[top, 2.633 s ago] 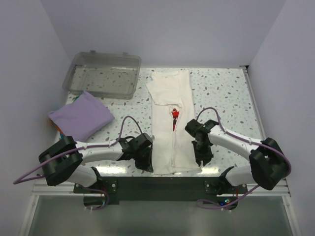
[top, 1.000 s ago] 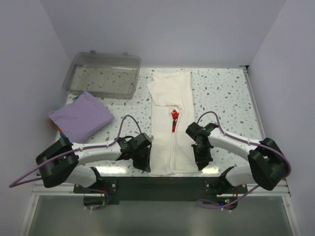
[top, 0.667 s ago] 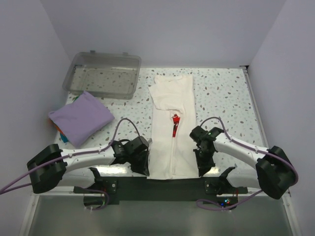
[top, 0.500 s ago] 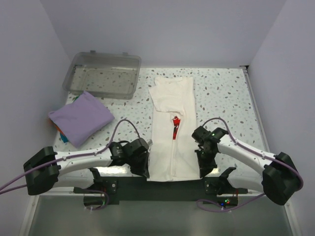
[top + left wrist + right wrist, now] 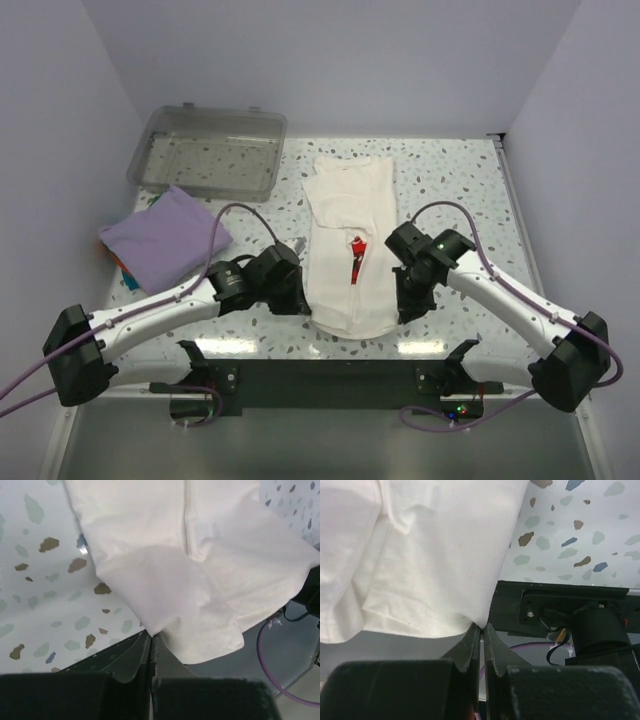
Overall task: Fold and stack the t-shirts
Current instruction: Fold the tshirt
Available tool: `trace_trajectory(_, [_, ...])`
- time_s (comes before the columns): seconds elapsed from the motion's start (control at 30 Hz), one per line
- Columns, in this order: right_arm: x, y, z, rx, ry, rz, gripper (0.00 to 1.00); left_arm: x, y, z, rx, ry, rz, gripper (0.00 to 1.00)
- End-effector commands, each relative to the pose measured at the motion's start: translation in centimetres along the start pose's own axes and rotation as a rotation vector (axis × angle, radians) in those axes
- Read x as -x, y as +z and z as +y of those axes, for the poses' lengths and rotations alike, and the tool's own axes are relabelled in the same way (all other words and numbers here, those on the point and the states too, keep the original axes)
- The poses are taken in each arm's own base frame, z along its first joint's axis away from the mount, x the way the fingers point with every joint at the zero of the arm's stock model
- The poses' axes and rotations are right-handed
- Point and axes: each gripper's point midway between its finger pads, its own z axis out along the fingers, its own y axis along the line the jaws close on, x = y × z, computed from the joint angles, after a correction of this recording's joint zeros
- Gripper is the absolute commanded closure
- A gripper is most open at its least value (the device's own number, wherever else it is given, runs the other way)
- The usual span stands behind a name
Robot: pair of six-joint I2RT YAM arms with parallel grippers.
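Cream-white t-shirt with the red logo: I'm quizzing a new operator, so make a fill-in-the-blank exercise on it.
1. The cream-white cloth t-shirt bears a ____ square logo.
2. The left hand and right hand are each ____ on its near hem.
3. The folded lavender-purple cloth t-shirt lies on the ____ arm's side.
Missing words: red, shut, left.

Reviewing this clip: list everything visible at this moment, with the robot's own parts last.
cream-white t-shirt: one, cream with red print, table centre, narrowed lengthwise, near end lifted
lavender t-shirt: one, purple, folded, left side
hidden item: one, teal-orange edge under the lavender t-shirt, cannot tell what
clear bin: one, transparent grey, far left
table: one, white, speckled
left gripper: black, pinching the cream-white t-shirt's near left corner
right gripper: black, pinching its near right corner
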Motion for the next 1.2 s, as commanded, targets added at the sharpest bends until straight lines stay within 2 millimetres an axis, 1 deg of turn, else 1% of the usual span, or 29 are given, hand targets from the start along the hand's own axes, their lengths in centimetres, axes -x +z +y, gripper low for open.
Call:
trace_trajectory(0.0, [2.8, 0.0, 0.4, -0.055, 0.04, -0.079, 1.0, 3.5, 0.0, -0.5, -0.011, 0.036, -0.087, 1.0])
trace_trajectory(0.03, [3.5, 0.0, 0.4, -0.072, 0.046, -0.105, 1.0, 3.9, 0.1, -0.6, -0.016, 0.038, -0.093, 1.0])
trace_trajectory(0.1, [5.1, -0.2, 1.1, -0.07, 0.054, -0.152, 1.0, 4.8, 0.7, -0.5, -0.012, 0.048, -0.105, 1.0])
trace_trajectory(0.13, [5.7, 0.2, 1.2, -0.086, 0.058, -0.155, 1.0, 5.2, 0.9, -0.7, -0.02, 0.051, -0.11, 1.0])
trace_trajectory(0.17, [6.8, 0.0, 1.5, -0.088, 0.063, -0.19, 1.0, 5.9, 1.1, -0.7, -0.022, 0.059, -0.124, 1.0])
trace_trajectory(0.23, [7.9, 0.4, 1.8, -0.108, 0.067, -0.199, 1.0, 6.7, 1.8, -0.5, -0.006, 0.063, -0.126, 1.0])
trace_trajectory(0.27, [8.9, 0.1, 1.9, -0.114, 0.064, -0.227, 1.0, 7.5, 2.3, 0.0, 0.004, 0.068, -0.135, 1.0])
trace_trajectory(0.3, [9.4, 0.2, 2.0, -0.121, 0.06, -0.235, 1.0, 8.1, 2.3, 0.1, 0.006, 0.068, -0.144, 1.0])
trace_trajectory(0.33, [9.9, 0.5, 2.0, -0.137, 0.05, -0.229, 1.0, 8.5, 2.5, 0.2, 0.008, 0.069, -0.147, 1.0])
trace_trajectory(0.37, [10.9, 0.4, 2.0, -0.14, 0.057, -0.248, 1.0, 9.4, 2.7, 0.8, 0.019, 0.065, -0.155, 1.0])
trace_trajectory(0.43, [12.0, 0.6, 1.9, -0.153, 0.057, -0.258, 1.0, 10.6, 2.8, 0.8, 0.011, 0.067, -0.172, 1.0])
trace_trajectory(0.47, [13.1, 0.8, 1.8, -0.16, 0.06, -0.258, 1.0, 11.8, 2.8, 1.1, 0.002, 0.07, -0.193, 1.0])
trace_trajectory(0.53, [14.2, 1.1, 1.7, -0.163, 0.055, -0.258, 1.0, 12.6, 3.5, 1.1, -0.022, 0.074, -0.175, 1.0])
trace_trajectory(0.57, [15.4, 1.4, 1.5, -0.165, 0.072, -0.267, 1.0, 13.8, 3.6, 1.4, -0.029, 0.078, -0.193, 1.0])
trace_trajectory(0.6, [16.1, 1.7, 1.3, -0.168, 0.075, -0.268, 1.0, 14.6, 4.1, 1.5, -0.036, 0.082, -0.192, 1.0])
trace_trajectory(0.63, [16.7, 2.0, 1.1, -0.17, 0.066, -0.266, 1.0, 15.5, 4.2, 1.5, -0.053, 0.078, -0.197, 1.0])
trace_trajectory(0.67, [17.9, 2.5, 0.9, -0.175, 0.079, -0.262, 1.0, 16.2, 5.1, 1.7, -0.058, 0.09, -0.195, 1.0])
trace_trajectory(0.7, [18.5, 2.7, 0.8, -0.177, 0.079, -0.26, 1.0, 17.5, 5.1, 1.2, -0.074, 0.097, -0.21, 1.0])
trace_trajectory(0.73, [19.2, 2.8, 0.6, -0.184, 0.08, -0.262, 1.0, 18.2, 5.3, 1.1, -0.081, 0.101, -0.207, 1.0])
trace_trajectory(0.77, [20.4, 2.7, 0.7, -0.178, 0.077, -0.276, 1.0, 18.6, 6.5, 2.0, -0.059, 0.102, -0.181, 1.0])
trace_trajectory(0.8, [21.0, 3.5, 0.6, -0.187, 0.077, -0.261, 1.0, 20.2, 6.3, 1.3, -0.072, 0.115, -0.203, 1.0])
trace_trajectory(0.83, [22.0, 3.4, 0.8, -0.181, 0.07, -0.273, 1.0, 20.9, 6.6, 1.6, -0.07, 0.118, -0.203, 1.0])
trace_trajectory(0.87, [22.7, 3.5, 0.6, -0.185, 0.077, -0.274, 1.0, 21.9, 7.3, 1.7, -0.07, 0.116, -0.204, 1.0])
trace_trajectory(0.9, [23.1, 3.6, 0.4, -0.191, 0.076, -0.27, 1.0, 22.5, 7.6, 1.8, -0.071, 0.114, -0.203, 1.0])
trace_trajectory(0.93, [24.0, 4.0, 0.4, -0.202, 0.07, -0.27, 1.0, 23.2, 7.8, 2.2, -0.072, 0.111, -0.205, 1.0])
trace_trajectory(0.97, [24.5, 4.0, 0.1, -0.204, 0.077, -0.269, 1.0, 23.4, 8.8, 2.8, -0.065, 0.104, -0.189, 1.0])
trace_trajectory(1.0, [24.9, 4.1, 0.0, -0.207, 0.077, -0.268, 1.0, 24.3, 8.8, 2.6, -0.072, 0.106, -0.202, 1.0])
trace_trajectory(1.07, [25.9, 4.1, -0.4, -0.206, 0.089, -0.269, 1.0, 25.5, 9.3, 2.9, -0.079, 0.108, -0.204, 1.0])
trace_trajectory(1.17, [26.6, 4.0, -0.6, -0.203, 0.092, -0.268, 1.0, 26.6, 9.9, 3.5, -0.072, 0.102, -0.202, 1.0])
